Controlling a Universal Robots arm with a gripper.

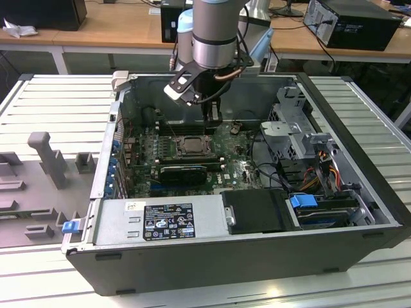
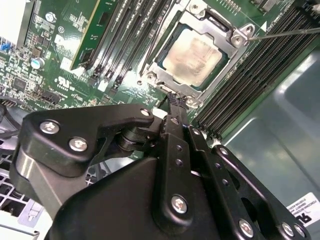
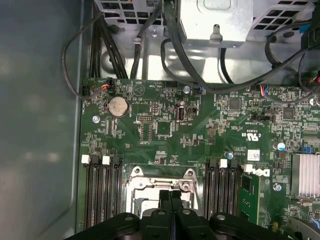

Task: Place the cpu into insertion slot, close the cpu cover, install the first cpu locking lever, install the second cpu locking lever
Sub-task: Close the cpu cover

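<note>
Second wrist view: cpu [image 2: 192,57] lay seated in the insertion slot [image 2: 161,57], cpu cover [image 2: 239,37] down over it, end effector [image 2: 176,100] pinched shut, empty, at the cover's edge; a lever [image 2: 285,33] looked unlatched.

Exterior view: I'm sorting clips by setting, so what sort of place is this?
Likely an electronics lab or repair workshop: an open computer case lies on a slatted metal table, and wooden desks behind it hold a black computer.
</note>
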